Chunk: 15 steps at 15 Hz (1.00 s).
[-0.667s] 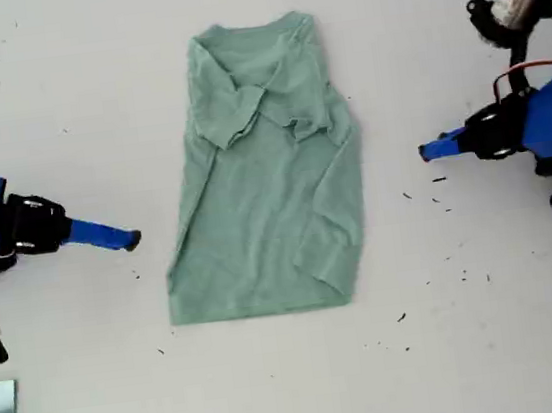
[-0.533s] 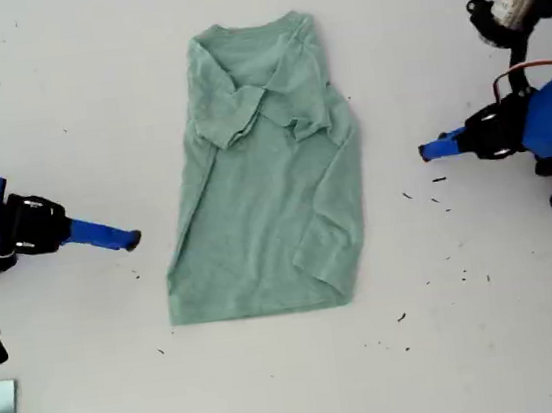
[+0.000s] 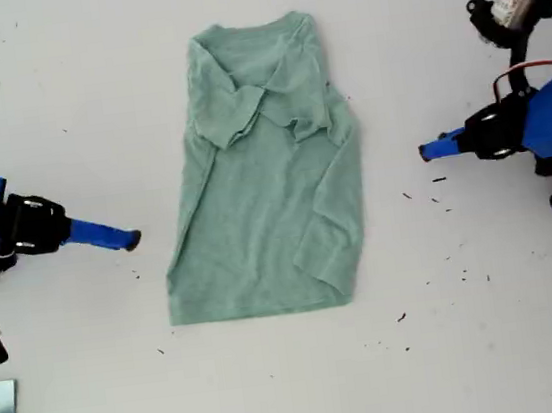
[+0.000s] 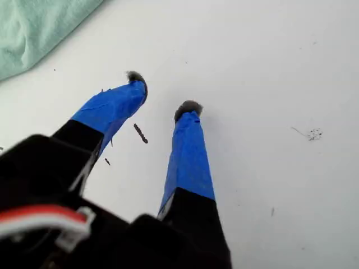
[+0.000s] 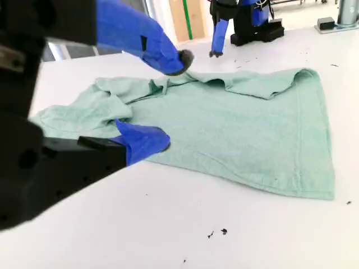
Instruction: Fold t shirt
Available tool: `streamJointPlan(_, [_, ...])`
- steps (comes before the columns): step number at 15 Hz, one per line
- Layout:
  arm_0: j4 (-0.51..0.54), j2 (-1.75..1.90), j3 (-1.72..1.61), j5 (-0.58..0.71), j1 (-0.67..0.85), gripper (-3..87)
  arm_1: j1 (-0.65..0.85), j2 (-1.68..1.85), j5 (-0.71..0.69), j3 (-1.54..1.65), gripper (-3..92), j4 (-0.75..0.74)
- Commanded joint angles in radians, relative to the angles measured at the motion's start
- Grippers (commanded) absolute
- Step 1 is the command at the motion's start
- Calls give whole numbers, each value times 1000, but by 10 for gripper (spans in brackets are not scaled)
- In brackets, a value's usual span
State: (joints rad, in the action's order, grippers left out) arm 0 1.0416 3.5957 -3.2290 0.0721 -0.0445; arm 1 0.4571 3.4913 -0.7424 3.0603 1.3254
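Sleeves folded in on the t shirt (image 3: 265, 198), crosswise fold left — my first gripper (image 4: 161, 92), my second gripper (image 5: 173, 100) agape, empty.

T shirt (image 3: 268, 182) between both grippers

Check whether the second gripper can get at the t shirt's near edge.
Probably yes: my second gripper sits open just short of the t shirt, with only table between them and nothing blocking.

Blue-taped tool fingers (image 4: 188, 151), black bodies, red cables.
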Motion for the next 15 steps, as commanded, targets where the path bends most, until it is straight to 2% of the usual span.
streamJointPlan(1, [-2,9,-6,-2,-2,171,11,11,-11,51,144,2])
streamJointPlan(2, [-2,9,-5,6,80,118,11,11,-11,51,144,2])
streamJointPlan(3, [2,9,12,2,147,-2,26,11,-11,51,140,2])
streamJointPlan(4, [2,9,8,-26,123,-2,63,11,23,51,131,2])
streamJointPlan(5, [9,9,17,-95,12,-2,67,11,247,51,136,2])
streamJointPlan(7, [15,12,8,-104,-14,-1,-37,12,588,51,137,2])
streamJointPlan(8, [2,12,-2,-155,-5,-1,-92,12,626,51,137,2])
streamJointPlan(9, [-25,12,-14,-244,-2,84,-133,12,523,51,138,2])
streamJointPlan(10, [-17,12,-17,-356,-8,292,-141,12,457,51,138,2])
streamJointPlan(11, [-28,12,-8,-331,9,173,-152,12,480,51,109,2])
streamJointPlan(12, [-25,12,3,-281,21,33,-149,14,474,49,22,2])
streamJointPlan(13, [-15,12,9,-287,11,-1,-155,14,462,49,22,2])
streamJointPlan(15, [14,2,89,-313,-6,-1,-156,14,448,49,22,2])
